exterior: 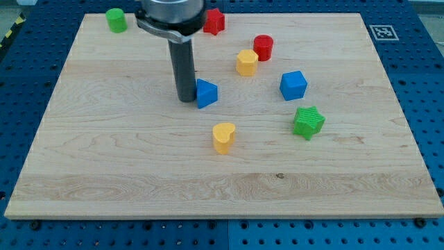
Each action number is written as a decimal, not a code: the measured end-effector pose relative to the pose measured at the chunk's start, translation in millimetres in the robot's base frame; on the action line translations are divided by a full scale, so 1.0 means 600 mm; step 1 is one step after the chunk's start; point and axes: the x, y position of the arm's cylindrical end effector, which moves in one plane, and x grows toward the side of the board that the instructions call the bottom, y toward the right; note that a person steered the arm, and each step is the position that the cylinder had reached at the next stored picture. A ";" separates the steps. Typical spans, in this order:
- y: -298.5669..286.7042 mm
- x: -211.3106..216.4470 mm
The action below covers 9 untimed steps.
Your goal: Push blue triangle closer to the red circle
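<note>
— Looking at the tabletop (104,173), where do we have my tip (186,99)?

— We have it pressed against the blue triangle (206,93), on that block's side toward the view's left. We carry no gripper, only the dark rod, so nothing opens or closes.

— And where does the blue triangle sit?

— Taking the red circle (263,47) as our landmark: the triangle lies below it and toward the view's left, well apart. The yellow block (246,62) sits just beside the circle, between the two. The blue cube (293,85) is below the circle, slightly right; the green star (308,122) lower still. The yellow heart (223,137) lies far below-left, the red star (214,21) up-left, the green cylinder (116,19) far left.
</note>
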 end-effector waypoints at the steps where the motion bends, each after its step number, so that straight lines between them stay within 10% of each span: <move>1: 0.027 0.010; 9: 0.326 -0.192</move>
